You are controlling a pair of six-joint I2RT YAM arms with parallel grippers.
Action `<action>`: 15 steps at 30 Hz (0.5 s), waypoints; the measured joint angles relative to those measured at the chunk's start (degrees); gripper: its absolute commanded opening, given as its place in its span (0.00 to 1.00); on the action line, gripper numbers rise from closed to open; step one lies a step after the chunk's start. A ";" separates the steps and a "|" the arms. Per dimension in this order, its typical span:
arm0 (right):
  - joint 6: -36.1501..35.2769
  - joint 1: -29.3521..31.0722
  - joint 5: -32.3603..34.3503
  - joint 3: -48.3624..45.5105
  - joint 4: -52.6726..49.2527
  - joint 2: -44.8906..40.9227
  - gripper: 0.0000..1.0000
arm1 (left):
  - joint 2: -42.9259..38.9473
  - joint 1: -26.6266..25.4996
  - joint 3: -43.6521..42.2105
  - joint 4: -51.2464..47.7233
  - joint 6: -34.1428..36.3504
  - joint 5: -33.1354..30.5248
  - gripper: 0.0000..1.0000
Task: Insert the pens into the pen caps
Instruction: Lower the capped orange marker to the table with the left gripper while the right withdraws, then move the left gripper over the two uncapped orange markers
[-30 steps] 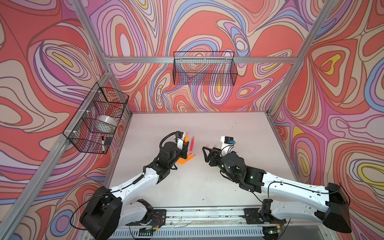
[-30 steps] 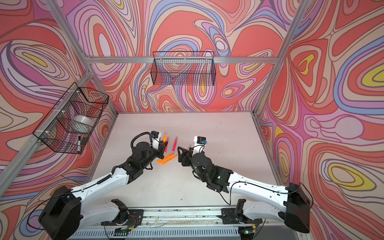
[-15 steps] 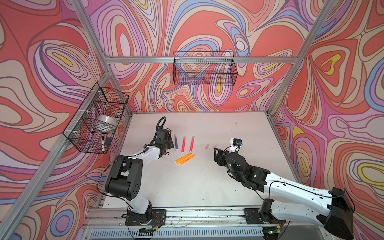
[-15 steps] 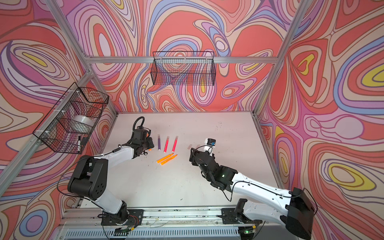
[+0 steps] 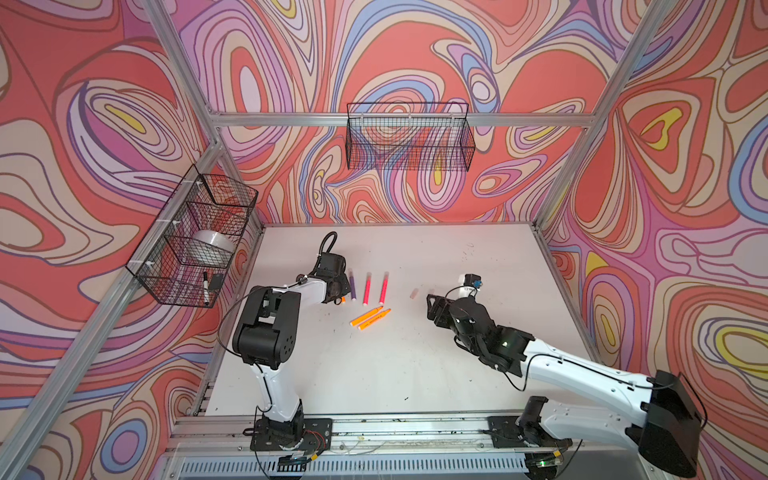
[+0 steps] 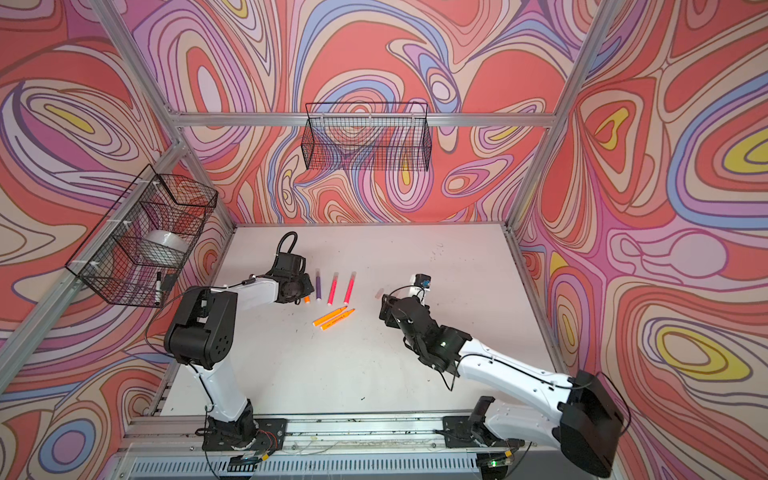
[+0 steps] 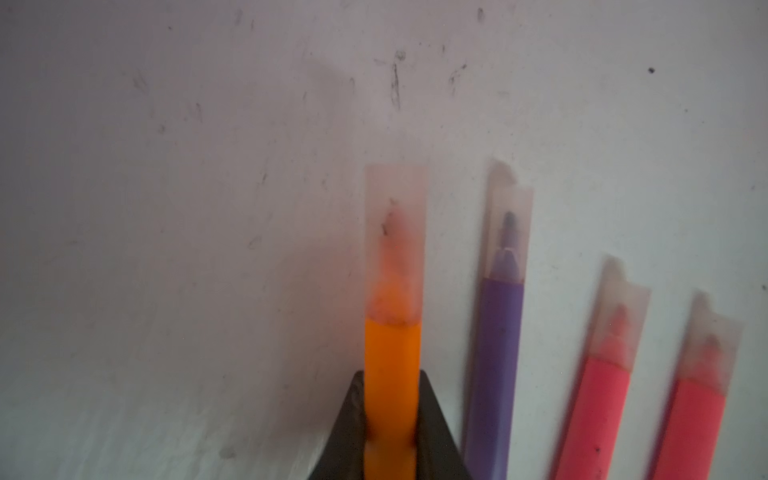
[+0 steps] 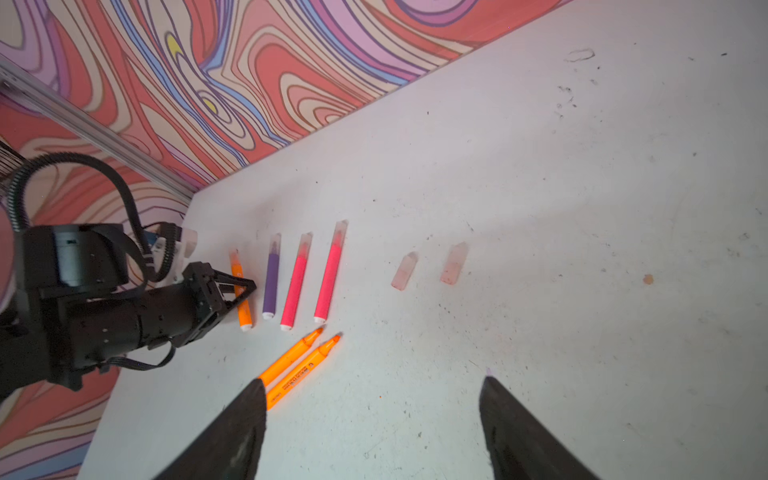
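Left wrist view: left gripper (image 7: 390,415), black fingers (image 7: 436,424) pinched tight on slim orange marker pen (image 7: 390,365), whose tip sits inside a translucent pinkish-clear plastic cap (image 7: 395,241).
Right wrist view: right gripper (image 8: 372,386), jaws spread wide, nothing between them.
Held pen, place: just beside slim purple marker pen (image 5: 352,286), at its 9 o'clock in a top view.
Capped row: purple marker pen, then two slim pink-red marker pens, one (image 5: 367,289) and another (image 5: 383,287), at its 3 o'clock; parallel, every tip capped.
Uncapped: two bare-tipped orange marker pens (image 5: 365,316), touching side by side, at 6 o'clock of the row, tips toward 2 o'clock.
Loose caps: two empty pinkish-clear plastic caps, one (image 8: 404,271) and another (image 8: 454,264), apart, at 3 o'clock of the row, near the right gripper's 11 o'clock.
Surface: scuffed white tabletop (image 5: 374,374).
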 measured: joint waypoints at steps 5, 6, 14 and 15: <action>0.11 -0.04 2.34 -3.32 0.55 -7.30 0.86 | -0.22 0.11 -0.04 -0.52 -0.57 0.46 0.37; 0.09 -0.04 2.60 -3.41 0.55 -7.91 0.86 | -0.42 0.11 -0.04 -0.81 -0.59 0.59 0.40; -0.13 -0.04 4.13 -3.41 0.48 -10.69 0.87 | -8.81 0.11 -0.66 -4.48 1.01 1.55 0.58; -0.13 -0.04 4.24 -3.41 0.46 -10.75 0.87 | -10.93 0.11 -1.25 -4.48 1.44 1.64 0.59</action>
